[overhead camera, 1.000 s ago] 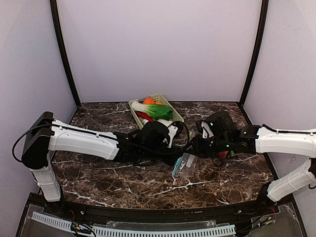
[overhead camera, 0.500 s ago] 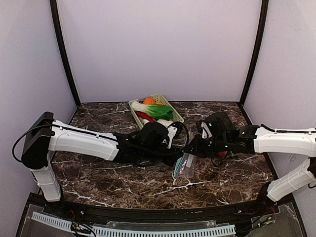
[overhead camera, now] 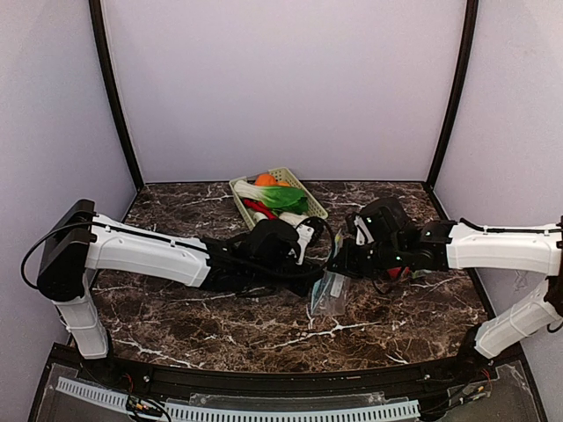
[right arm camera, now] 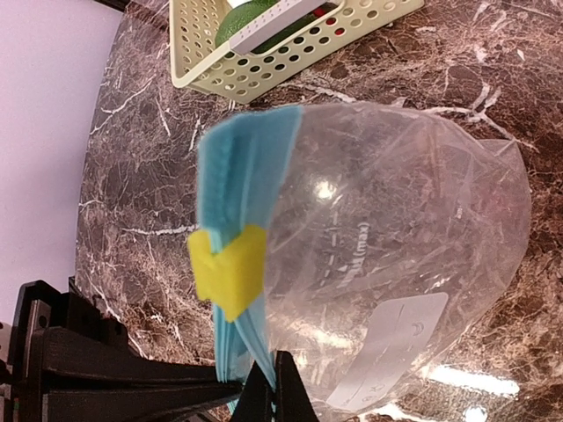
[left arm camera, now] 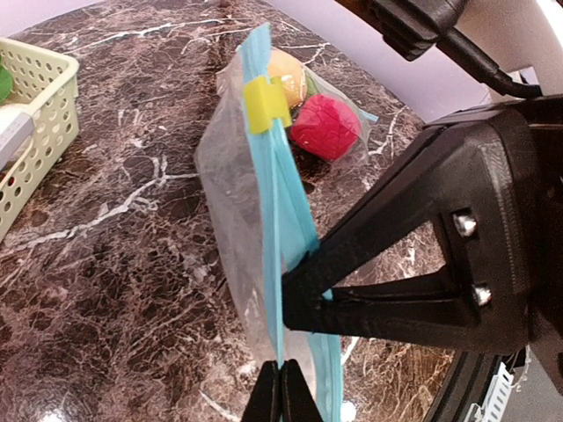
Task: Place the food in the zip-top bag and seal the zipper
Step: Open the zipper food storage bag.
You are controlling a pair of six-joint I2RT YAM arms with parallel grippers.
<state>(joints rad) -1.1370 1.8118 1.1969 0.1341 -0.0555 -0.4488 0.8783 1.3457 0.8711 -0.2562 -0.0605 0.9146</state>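
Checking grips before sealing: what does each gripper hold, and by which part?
Left gripper and right gripper both pinch the bag by its blue zipper strip, clear of the yellow slider.

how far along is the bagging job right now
Little looks done: orange, greens and chilli sit in the basket. In hand: left pincer and right pincer are both shut on the blue zipper strip of the bag. Left: loading the food and running the yellow slider along.
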